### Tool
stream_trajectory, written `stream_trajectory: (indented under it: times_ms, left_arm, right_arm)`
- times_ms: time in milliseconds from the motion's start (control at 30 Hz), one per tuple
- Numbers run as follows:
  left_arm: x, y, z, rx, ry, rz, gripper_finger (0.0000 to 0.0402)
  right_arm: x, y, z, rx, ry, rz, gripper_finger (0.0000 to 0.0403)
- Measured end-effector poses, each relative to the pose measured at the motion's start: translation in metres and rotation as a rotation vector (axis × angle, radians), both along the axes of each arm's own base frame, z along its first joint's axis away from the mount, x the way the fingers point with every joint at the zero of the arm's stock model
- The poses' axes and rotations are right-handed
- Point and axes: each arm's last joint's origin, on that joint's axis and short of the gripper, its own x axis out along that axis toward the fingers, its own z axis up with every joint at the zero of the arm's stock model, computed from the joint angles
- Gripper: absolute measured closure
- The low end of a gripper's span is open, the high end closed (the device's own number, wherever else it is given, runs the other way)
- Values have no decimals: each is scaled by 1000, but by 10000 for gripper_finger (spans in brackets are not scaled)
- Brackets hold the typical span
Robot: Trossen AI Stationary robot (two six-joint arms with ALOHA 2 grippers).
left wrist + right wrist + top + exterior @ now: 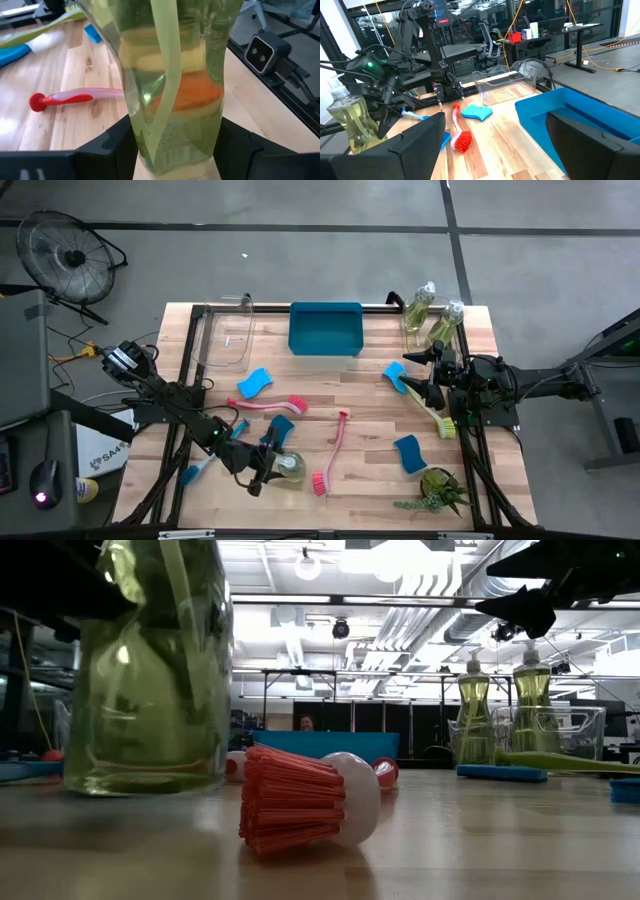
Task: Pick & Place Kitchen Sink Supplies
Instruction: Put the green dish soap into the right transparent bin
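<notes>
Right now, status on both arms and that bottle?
Left tool straddling the bottle, near table edge; grip unconfirmed. Right tool open, empty, raised beside the blue tray. Pink-red brush lies next to the bottle.

**Materials and finishes on the bench**

Pale wooden table [370, 430], planked, matt with a faint sheen, grain and knots plain in the left wrist view. Clear glossy plastic bottle [172, 85] of yellow-green liquid, smooth-walled, printed label low on the side, pressed between matt black plastic fingers [107, 147]. Pink-red dish brush [310, 798]: dense stiff plastic bristles, rough-looking, on a smooth white glossy head. Second pink-red brush handle [75, 96], translucent and shiny. Blue sponge [254, 383], soft, porous, dull. Blue tray [580, 122] in smooth semi-gloss plastic. Clear bin [512, 82], glassy hard plastic. Spiky green plant [437, 490], waxy plastic look. Dark metal frame rails [195, 350], matt.
</notes>
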Motion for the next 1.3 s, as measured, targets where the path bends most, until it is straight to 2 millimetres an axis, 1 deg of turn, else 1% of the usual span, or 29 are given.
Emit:
stream_trajectory:
  times_ms: [167, 267, 400, 533, 867, 1033, 1300]
  left_arm:
    - [0, 0, 1, -1, -8, 17, 203]
    - [3, -2, 5, 5, -11, 23, 203]
    - [11, -2, 15, 8, -22, 42, 203]
    - [19, 4, 20, 5, -24, 69, 203]
    - [49, 31, 41, 2, -32, 84, 203]
    - [62, 46, 51, 29, -1, 61, 203]
    - [83, 77, 71, 42, -2, 64, 202]
  right_arm:
    - [0, 0, 0, 0, 0, 0, 63]
    - [0, 0, 0, 0, 0, 0, 63]
    - [0, 0, 0, 0, 0, 0, 63]
    - [0, 0, 0, 0, 0, 0, 63]
    - [0, 0, 0, 0, 1, -1, 63]
    - [0, 0, 0, 0, 0, 0, 63]
    - [0, 0, 0, 0, 1, 0, 63]
